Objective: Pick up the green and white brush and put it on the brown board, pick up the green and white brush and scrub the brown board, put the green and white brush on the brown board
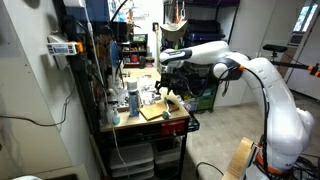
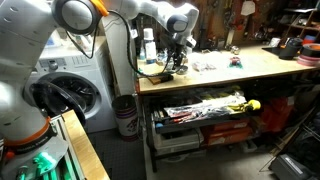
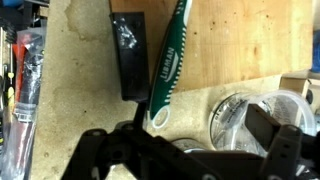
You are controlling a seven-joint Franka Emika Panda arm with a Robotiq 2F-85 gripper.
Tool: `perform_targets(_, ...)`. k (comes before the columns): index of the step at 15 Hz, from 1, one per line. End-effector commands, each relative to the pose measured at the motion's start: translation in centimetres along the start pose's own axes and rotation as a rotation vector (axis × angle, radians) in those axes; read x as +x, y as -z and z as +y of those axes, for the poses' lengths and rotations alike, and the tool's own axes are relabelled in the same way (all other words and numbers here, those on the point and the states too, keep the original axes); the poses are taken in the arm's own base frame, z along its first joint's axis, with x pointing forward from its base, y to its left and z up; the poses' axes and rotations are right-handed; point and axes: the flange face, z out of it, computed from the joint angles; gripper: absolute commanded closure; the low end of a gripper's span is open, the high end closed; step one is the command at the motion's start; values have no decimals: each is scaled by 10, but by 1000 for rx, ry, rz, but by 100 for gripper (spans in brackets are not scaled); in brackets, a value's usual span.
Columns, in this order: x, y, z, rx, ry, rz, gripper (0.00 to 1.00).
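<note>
Two dark fingers (image 3: 100, 155) of the hand (image 3: 185, 140) stand wide apart at the bottom of the wrist view, holding nothing. On the counter (image 3: 70, 70), a black block (image 3: 128, 55) lies leftmost. Beside it the green and white brush (image 3: 170, 60) slants, white end just ahead of the hand's gap, far end over the brown board (image 3: 250, 40). Clear containers (image 3: 240, 115) sit rightmost.

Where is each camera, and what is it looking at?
In an exterior view, from the side: workbench, arm above it.
In an exterior view, by the robot's base: workbench front, arm, gripper.
Wrist view: looks down on green and white brush and brown board; open gripper below.
Both exterior views share arm and workbench.
</note>
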Motion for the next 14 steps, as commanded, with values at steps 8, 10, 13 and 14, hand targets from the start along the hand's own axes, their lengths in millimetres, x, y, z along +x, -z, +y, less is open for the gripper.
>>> perform_targets(8,-9,-33,19,83,97,-60,30)
perform_targets(10,-10,-34,22,68,89,-68,48)
perform_targets(13,-10,-32,26,37,73,-74,70)
perform_targets(14,-10,-32,27,28,69,-77,77)
